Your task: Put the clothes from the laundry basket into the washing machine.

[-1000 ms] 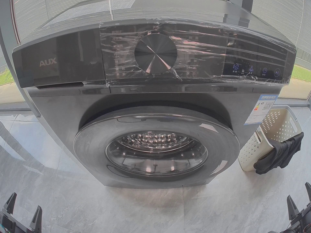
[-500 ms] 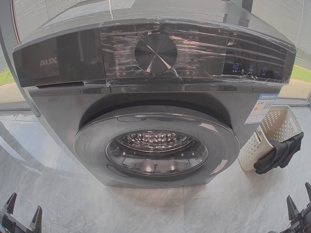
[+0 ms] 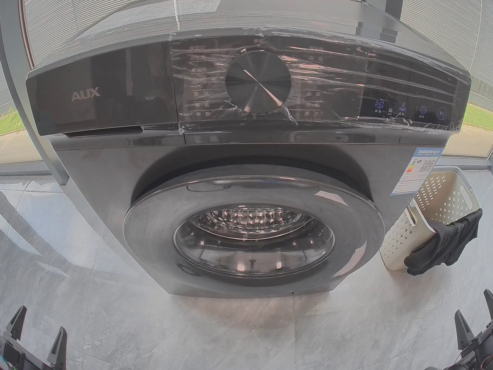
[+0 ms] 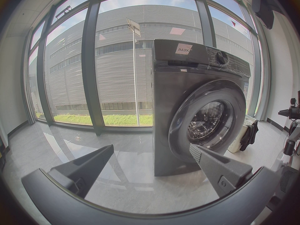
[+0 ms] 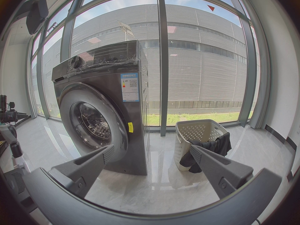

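Note:
A grey washing machine [image 3: 246,145] stands straight ahead, its round glass door [image 3: 254,232] shut. To its right sits a white perforated laundry basket [image 3: 441,196] with a black garment [image 3: 444,242] draped over its front rim. The basket [image 5: 197,132] and garment [image 5: 212,147] also appear in the right wrist view, the machine [image 4: 200,103] in the left wrist view. My left gripper [image 3: 36,330] is open low at the near left, well short of the machine. My right gripper [image 3: 475,314] is open at the near right, short of the basket. Both hold nothing.
Glossy grey tiled floor [image 3: 231,330] lies between me and the machine. Floor-to-ceiling windows [image 4: 115,78] stand behind and beside the machine. Open floor surrounds the basket on its near side.
The whole head view has shifted slightly, with the machine now a bit further right in the picture. The grippers and the garment keep their places.

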